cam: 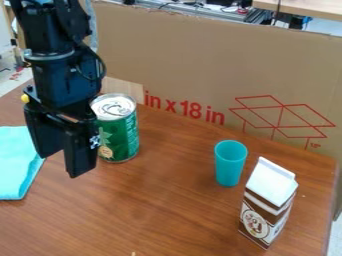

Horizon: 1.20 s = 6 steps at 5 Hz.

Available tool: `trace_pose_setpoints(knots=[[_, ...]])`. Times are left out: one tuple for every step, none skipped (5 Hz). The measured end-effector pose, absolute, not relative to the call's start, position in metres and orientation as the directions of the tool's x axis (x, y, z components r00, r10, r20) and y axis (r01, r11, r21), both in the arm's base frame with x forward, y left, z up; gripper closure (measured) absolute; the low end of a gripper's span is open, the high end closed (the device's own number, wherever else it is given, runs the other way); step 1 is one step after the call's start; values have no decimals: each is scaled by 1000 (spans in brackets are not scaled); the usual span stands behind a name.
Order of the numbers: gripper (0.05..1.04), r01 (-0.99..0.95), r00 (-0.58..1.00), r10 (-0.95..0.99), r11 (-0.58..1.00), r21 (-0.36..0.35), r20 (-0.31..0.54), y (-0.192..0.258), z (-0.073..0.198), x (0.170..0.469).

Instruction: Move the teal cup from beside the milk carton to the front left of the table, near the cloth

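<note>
Green can [122, 136], upright — long axis vertical, top up — near hand [60, 165]

1 red-printed cardboard sheet [194, 55] stands behind the wooden table [167, 215].

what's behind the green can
Behind the green can stands a tall cardboard panel with red print, and a paler strip of it shows just above the can's right side. The tabletop directly behind its base is covered by the can.
</note>
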<state>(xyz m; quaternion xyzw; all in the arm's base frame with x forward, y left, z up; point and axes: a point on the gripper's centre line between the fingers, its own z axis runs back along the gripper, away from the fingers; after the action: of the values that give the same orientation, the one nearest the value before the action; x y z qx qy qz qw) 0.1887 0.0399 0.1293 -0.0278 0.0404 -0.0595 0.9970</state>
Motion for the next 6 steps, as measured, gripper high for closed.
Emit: trace_pose_setpoints(knots=[[83,114,988,-120,991,-66,-93,40,126,187],[83,134,988,-138,989,-66,-64,32,129,199],[83,144,988,-148,984,-101,-34,27,132,220],[83,166,985,-169,981,-98,-23,15,132,253],[83,213,977,-214,973,-89,1,-2,127,284],[83,224,974,-223,969,-106,24,-11,127,302]])
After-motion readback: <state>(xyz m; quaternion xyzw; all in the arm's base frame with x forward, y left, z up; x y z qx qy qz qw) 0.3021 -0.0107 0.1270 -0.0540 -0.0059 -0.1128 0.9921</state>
